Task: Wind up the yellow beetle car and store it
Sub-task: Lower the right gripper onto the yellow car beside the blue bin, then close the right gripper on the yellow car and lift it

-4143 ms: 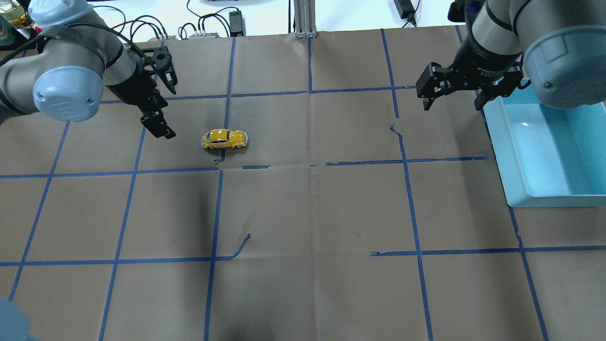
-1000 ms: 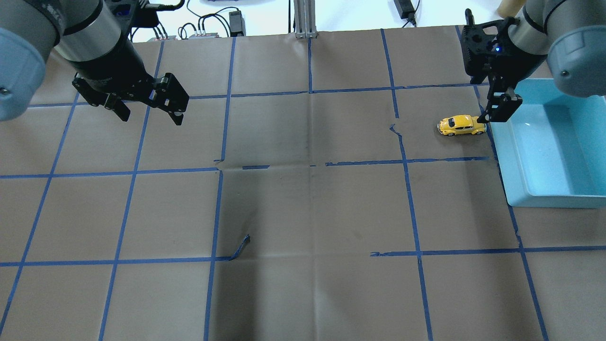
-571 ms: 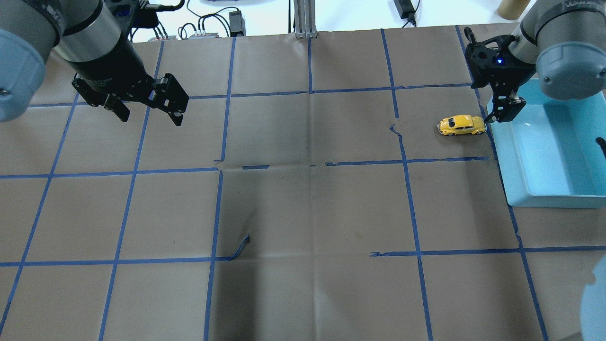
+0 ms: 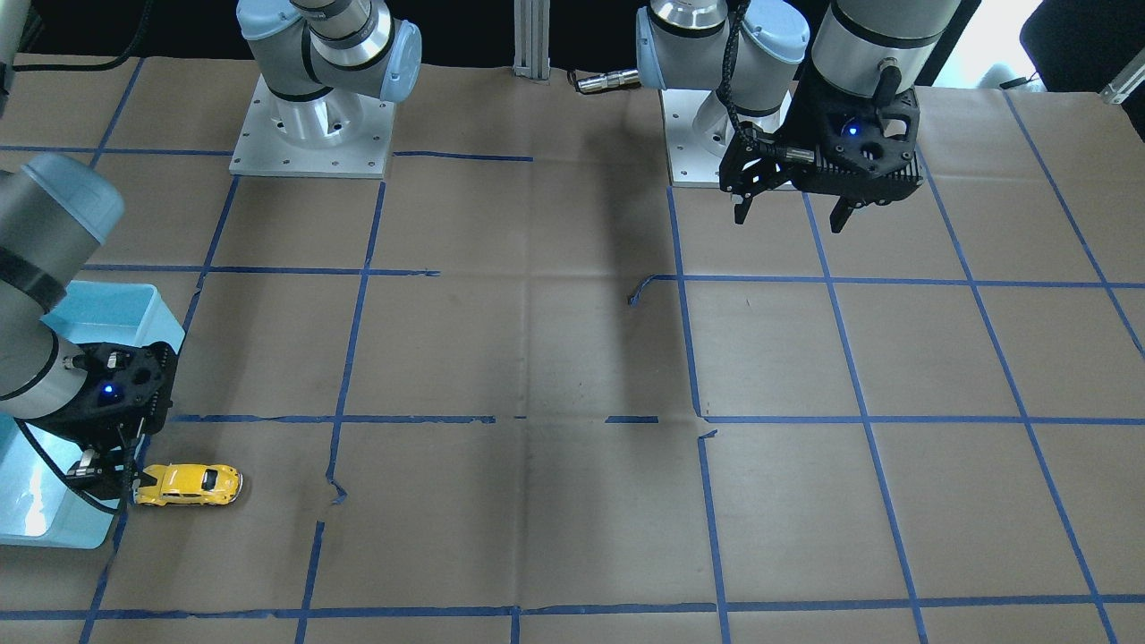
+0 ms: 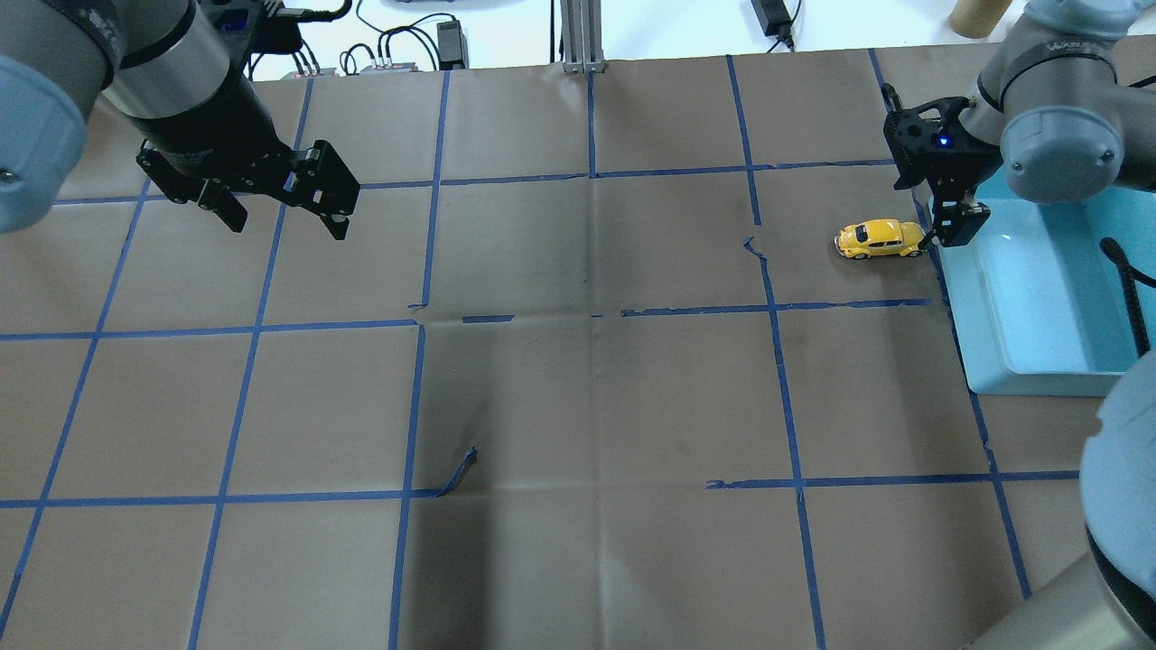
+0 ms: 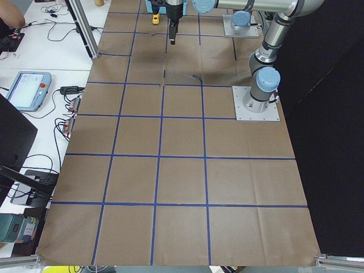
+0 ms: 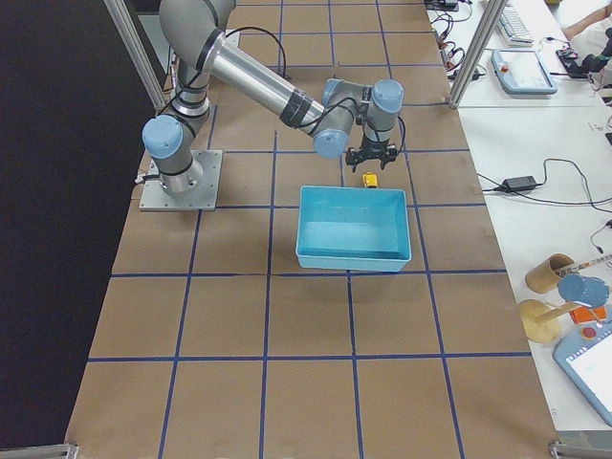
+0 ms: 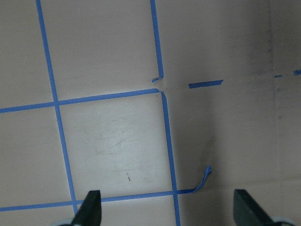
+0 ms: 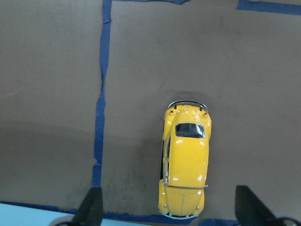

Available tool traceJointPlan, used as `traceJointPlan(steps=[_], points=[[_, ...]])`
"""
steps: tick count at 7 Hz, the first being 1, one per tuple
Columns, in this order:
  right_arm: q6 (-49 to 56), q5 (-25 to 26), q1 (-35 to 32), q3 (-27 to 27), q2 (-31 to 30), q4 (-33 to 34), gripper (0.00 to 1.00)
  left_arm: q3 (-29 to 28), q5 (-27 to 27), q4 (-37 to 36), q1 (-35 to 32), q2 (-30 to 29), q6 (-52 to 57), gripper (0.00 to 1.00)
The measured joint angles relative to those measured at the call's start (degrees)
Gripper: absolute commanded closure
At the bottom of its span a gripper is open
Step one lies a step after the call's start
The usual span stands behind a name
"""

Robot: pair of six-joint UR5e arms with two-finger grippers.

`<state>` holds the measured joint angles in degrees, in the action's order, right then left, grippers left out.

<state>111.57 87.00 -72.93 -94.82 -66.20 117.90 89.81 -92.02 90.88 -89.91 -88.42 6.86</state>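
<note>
Beside the bin [image 5: 1030, 383], your right claw [image 5: 950, 226] is hanging wide open, its fingers lining up with the flanks of the car [image 5: 880, 239]. The car is sitting on the paper just short of the bin wall, one end nearest the claw. You are probably setting up the pick, so be sliding forward until the fingers are flanking the doors, not the bumper, before lowering and closing gently on that glossy shell. Your left claw [image 5: 289, 226] is idling open, well apart.

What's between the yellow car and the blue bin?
Only a blue tape strip on brown paper, per the right wrist view; the open right gripper hangs above.
</note>
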Motion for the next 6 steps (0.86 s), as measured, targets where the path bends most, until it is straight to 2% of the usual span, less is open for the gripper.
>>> traceJointPlan(steps=[6], points=[[-6.5,2.5,-0.2,0.3,5.0,6.1,0.00,-0.3,-0.1,-0.1,0.1,-0.1,0.1,0.00]])
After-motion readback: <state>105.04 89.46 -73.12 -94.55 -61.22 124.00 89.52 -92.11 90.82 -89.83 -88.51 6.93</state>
